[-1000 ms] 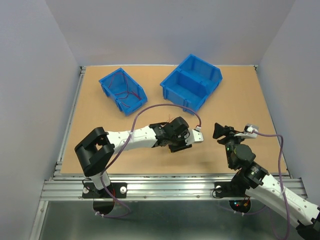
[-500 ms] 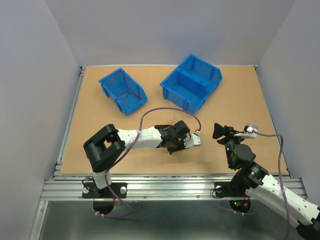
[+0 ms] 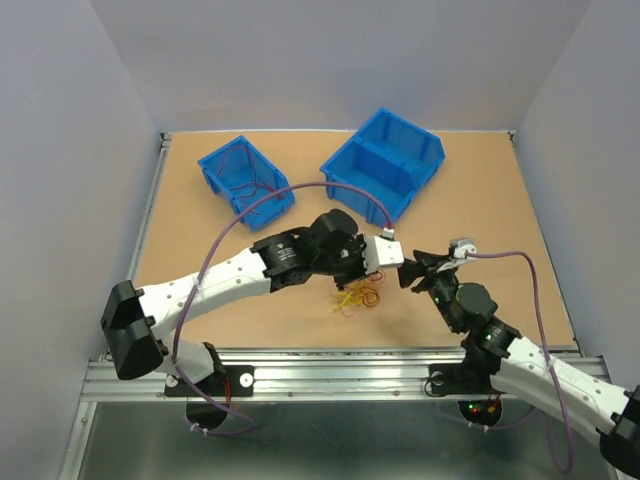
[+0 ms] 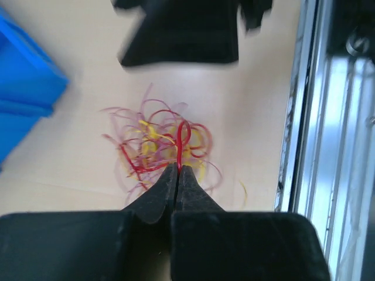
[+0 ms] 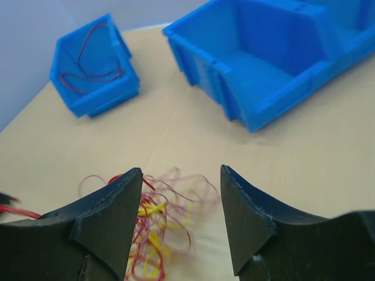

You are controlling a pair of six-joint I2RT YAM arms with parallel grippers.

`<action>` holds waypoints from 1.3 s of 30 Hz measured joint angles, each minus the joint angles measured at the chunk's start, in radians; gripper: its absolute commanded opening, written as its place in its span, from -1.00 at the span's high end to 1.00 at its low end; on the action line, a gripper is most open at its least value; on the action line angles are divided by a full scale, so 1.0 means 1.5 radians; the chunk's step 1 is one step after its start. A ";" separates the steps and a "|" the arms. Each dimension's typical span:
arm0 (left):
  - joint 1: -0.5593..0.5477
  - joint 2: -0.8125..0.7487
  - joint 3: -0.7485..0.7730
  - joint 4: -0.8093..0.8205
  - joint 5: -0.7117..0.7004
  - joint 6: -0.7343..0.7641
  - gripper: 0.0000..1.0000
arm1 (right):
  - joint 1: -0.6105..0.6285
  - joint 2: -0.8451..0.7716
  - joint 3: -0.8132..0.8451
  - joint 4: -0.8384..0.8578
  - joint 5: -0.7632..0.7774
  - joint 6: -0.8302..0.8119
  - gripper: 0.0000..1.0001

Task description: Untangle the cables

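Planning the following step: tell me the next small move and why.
Probably raise the left gripper slowly: its jaws are shut on a red strand of the cables, while the right gripper hangs open near them.

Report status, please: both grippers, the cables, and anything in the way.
Left gripper shut on a red strand of the cables. Right gripper open, close beside the tangle. Small blue bin and double blue bin stand apart, farther back.

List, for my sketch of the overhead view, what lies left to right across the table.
small blue bin → cables → right gripper. The divided blue bin overlaps the cables sideways, so it is left out.
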 measured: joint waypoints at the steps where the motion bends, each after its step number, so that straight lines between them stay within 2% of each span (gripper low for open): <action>1: 0.000 -0.021 0.022 -0.007 0.009 -0.003 1.00 | 0.000 0.023 -0.001 0.022 -0.023 -0.009 -0.26; 7: 0.000 -0.067 0.168 -0.071 0.030 -0.020 1.00 | 0.000 0.217 -0.001 0.194 -0.222 -0.063 -0.27; 11: 0.000 -0.071 0.258 -0.081 -0.010 -0.033 1.00 | 0.000 0.354 0.015 0.276 -0.321 -0.082 -0.27; 15: 0.002 -0.084 0.321 -0.048 -0.128 -0.032 1.00 | 0.000 0.454 0.049 0.292 -0.364 -0.090 -0.25; 18: 0.006 -0.091 0.356 0.031 -0.258 0.005 1.00 | 0.000 0.494 0.070 0.300 -0.370 -0.092 -0.25; 24: 0.020 -0.102 0.363 0.239 -0.456 0.136 1.00 | 0.000 0.503 0.080 0.303 -0.370 -0.097 -0.25; 27: 0.032 -0.102 0.363 0.288 -0.497 0.172 1.00 | 0.000 0.490 0.080 0.302 -0.370 -0.097 -0.29; 29: 0.042 -0.102 0.363 0.300 -0.511 0.180 1.00 | 0.000 0.471 0.080 0.302 -0.369 -0.098 -0.39; 30: 0.048 -0.102 0.363 0.301 -0.516 0.182 1.00 | 0.000 0.461 0.079 0.303 -0.369 -0.100 -0.56; 34: 0.050 -0.105 0.353 0.294 -0.508 0.178 1.00 | 0.000 0.425 0.079 0.307 -0.367 -0.111 -0.64; 39: 0.050 -0.128 0.285 0.269 -0.468 0.158 1.00 | 0.000 0.326 0.080 0.306 -0.373 -0.148 -0.69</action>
